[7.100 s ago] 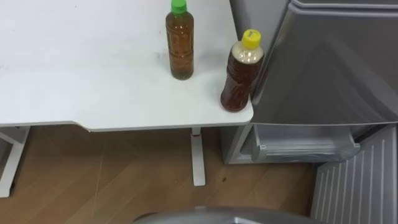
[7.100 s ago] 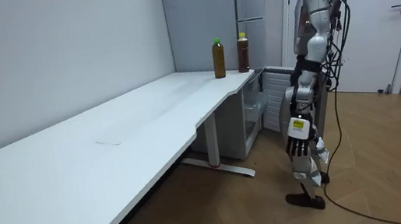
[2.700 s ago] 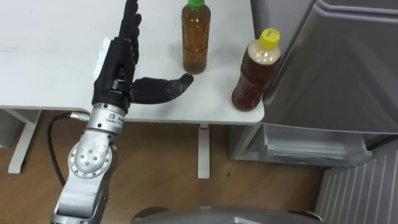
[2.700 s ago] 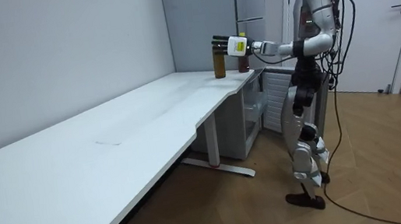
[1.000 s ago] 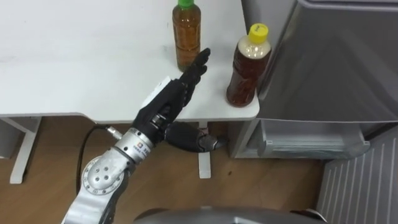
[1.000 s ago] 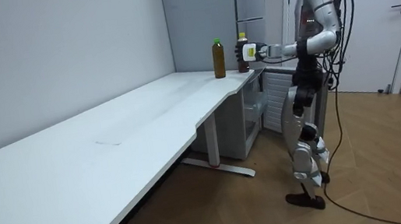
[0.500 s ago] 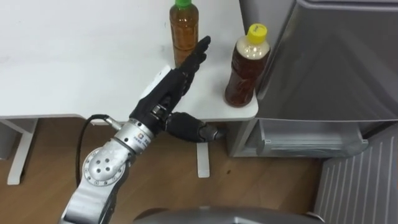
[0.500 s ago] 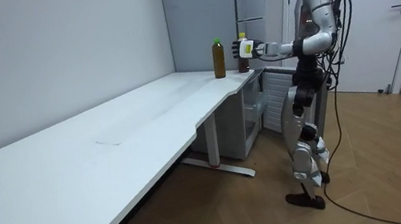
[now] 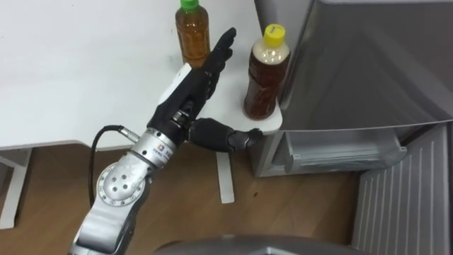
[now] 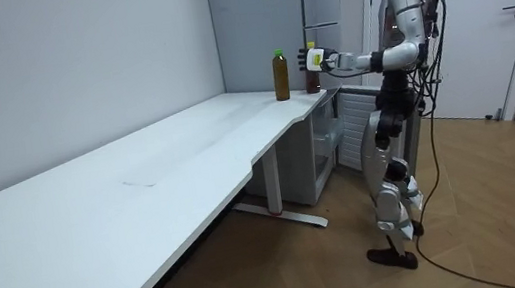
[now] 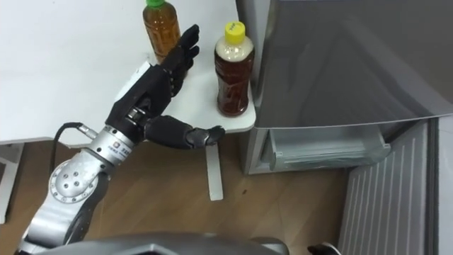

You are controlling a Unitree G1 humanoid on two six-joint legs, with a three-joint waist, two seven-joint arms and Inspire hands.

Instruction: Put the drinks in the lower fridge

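Amber drinks number two, a green-capped bottle (image 9: 192, 35) and a yellow-capped bottle (image 9: 264, 71); left hand (image 9: 185, 95) with fingers (image 9: 216, 58) straight, holding nothing.

- Both eye views look steeply down from the robot's head, close above the bench (image 9: 85, 85) corner that meets the fridge (image 9: 368, 64).
- The room view stands well off, looking along the bench toward that same corner.

Smooth matt table (image 9: 71, 85), clear glossy plastic of the green-capped bottle (image 9: 192, 39) and yellow-capped bottle (image 9: 263, 78), satin grey fridge (image 9: 368, 64), wood floor (image 9: 297, 205).
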